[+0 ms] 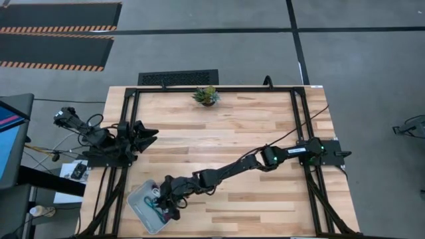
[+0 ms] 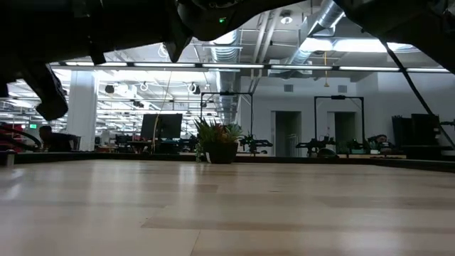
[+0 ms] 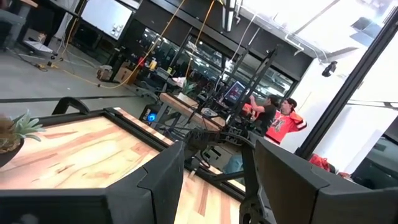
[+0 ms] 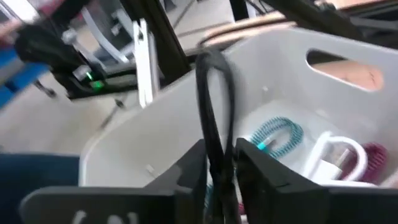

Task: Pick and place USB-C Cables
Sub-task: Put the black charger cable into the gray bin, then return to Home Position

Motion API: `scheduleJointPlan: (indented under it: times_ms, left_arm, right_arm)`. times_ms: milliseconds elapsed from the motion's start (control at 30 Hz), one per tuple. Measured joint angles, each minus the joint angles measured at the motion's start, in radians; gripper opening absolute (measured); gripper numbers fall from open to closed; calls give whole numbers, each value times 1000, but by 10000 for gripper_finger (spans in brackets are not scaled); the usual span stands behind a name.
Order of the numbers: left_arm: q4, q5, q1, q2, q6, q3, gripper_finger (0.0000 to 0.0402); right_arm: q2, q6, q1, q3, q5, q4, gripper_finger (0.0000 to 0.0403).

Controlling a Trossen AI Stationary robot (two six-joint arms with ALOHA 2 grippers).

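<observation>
Left gripper (image 1: 147, 135) sits parked at the left of the high view, fingers apart, holding nothing. Lower left, your right gripper (image 4: 219, 163) pinches the black cable (image 4: 214, 106) over the white bin (image 1: 137, 201), presumably to drop it beside the teal cable (image 4: 278, 135), white cable (image 4: 334, 155) and dark red cable (image 4: 373, 155) already inside. No readable labels anywhere.

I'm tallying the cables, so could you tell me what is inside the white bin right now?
Inside the white bin lie a teal cable, a white cable and a dark red one. The right gripper holds a black cable above them, covering part of the floor.
</observation>
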Motion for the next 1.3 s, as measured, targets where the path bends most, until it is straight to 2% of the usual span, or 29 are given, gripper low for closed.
scheduleJointPlan:
  times_ms: [133,367,467,567,733,833,933,1067,1133,1233,1300]
  left_arm:
    - [-4,-4,0,0,0,0,187]
    - [-3,-15,0,0,-3,0,187]
    - [-3,-15,0,0,-19,0,187]
    - [-2,-15,0,0,-30,0,187]
    - [1,-11,0,0,-48,0,187]
    - [14,-11,0,0,-15,0,187]
    - [23,-6,0,-1,13,7,187]
    - [27,110,0,-1,56,41,187]
    - [27,189,0,-1,75,57,187]
    - [28,277,0,-1,93,73,187]
    - [27,296,0,-1,107,81,187]
  right_arm:
    - [0,-46,-1,0,2,-34,137]
    - [-5,-51,-12,0,2,-46,241]
    - [-33,-53,-22,0,2,-62,267]
    - [-85,-61,-39,0,-13,-110,276]
    - [-209,-48,-74,-1,-97,-265,278]
    - [-336,-155,-76,0,-101,-410,278]
    - [-470,-343,-67,1,-91,-579,278]
    - [-633,-526,-66,0,23,-725,278]
    - [-720,-580,-84,0,41,-792,278]
    - [-856,-583,-130,1,33,-938,279]
    - [-928,-554,-160,2,32,-1013,279]
